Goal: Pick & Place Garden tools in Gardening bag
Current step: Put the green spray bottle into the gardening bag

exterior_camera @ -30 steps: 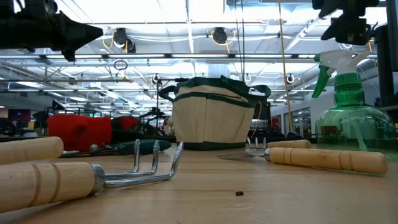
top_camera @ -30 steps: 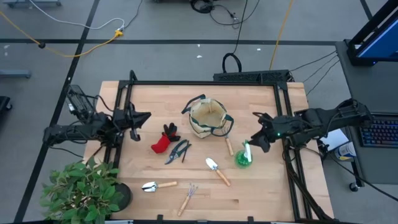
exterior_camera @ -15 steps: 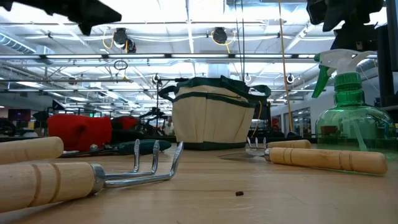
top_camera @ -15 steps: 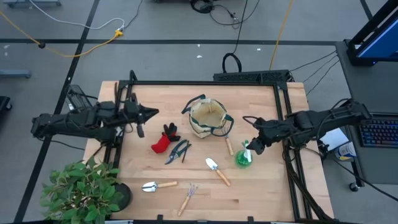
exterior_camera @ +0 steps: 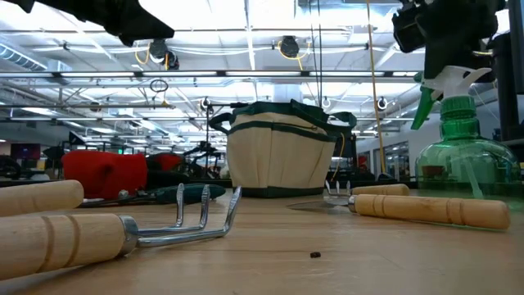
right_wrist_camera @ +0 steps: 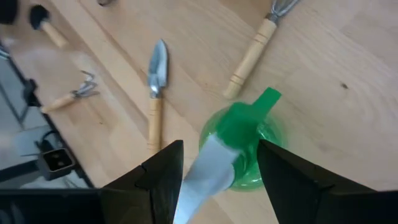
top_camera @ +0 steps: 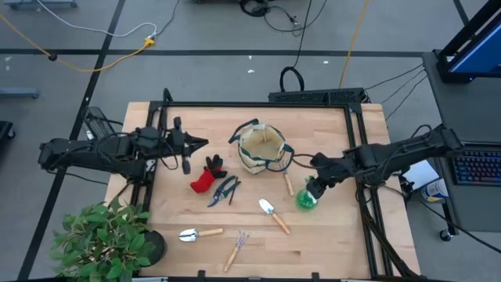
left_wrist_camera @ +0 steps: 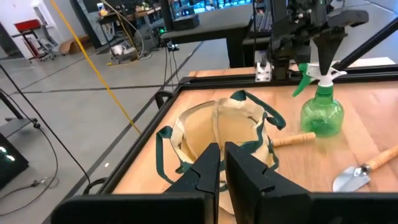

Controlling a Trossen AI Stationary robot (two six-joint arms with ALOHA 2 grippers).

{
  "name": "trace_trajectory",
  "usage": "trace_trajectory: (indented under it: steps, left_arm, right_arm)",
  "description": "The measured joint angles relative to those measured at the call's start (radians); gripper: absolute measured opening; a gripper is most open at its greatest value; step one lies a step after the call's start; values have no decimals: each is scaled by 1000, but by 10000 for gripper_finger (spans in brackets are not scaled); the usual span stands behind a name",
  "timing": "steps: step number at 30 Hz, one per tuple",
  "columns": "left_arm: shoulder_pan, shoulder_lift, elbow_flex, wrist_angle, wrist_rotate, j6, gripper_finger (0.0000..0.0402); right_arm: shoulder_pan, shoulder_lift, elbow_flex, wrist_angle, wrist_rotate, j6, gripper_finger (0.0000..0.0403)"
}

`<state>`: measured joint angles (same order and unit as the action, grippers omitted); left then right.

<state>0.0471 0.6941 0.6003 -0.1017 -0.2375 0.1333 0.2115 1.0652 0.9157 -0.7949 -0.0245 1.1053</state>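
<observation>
The beige gardening bag stands open at the table's far middle. The green spray bottle with its white top stands upright to the bag's right. My right gripper hovers just over it, open, one finger on each side of the white top; I see no touch. My left gripper is shut and empty, above the table left of the bag, over the red glove. Dark shears, trowels and a rake lie flat on the table.
A wooden-handled tool lies between the bag and the bottle. A leafy potted plant stands at the near left corner. A black frame runs along the table's edges. Bare wood lies at the near right.
My left gripper has gone toward the table's right edge, from the left edge to above the glove. My right gripper has gone toward the left and near edges and down, onto the spray bottle's top. The tools and the bag have stayed where they were.
</observation>
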Motion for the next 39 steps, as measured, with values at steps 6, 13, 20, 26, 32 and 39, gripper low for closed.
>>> trace_trajectory:
  steps: [6, 13, 20, 26, 32, 39]
  left_arm:
    - [0, 0, 0, 0, 0, 1, 31]
    - [0, 0, 0, 0, 0, 23, 31]
    - [0, 0, 0, 0, -1, 53, 31]
    - [0, 0, 0, 0, -1, 76, 31]
    - [0, 0, 0, 0, -1, 76, 31]
    - [0, 0, -1, 0, -1, 85, 31]
  right_arm:
    - [0, 29, 0, -3, -1, -9, 190]
    - [0, 29, 0, -5, -4, -54, 107]
    - [0, 29, 0, 5, -7, -151, 41]
    - [-9, 23, 12, 113, -2, -301, 41]
    - [-53, 23, 26, 581, -4, -709, 45]
    - [-183, 11, 27, 908, -199, -1163, 43]
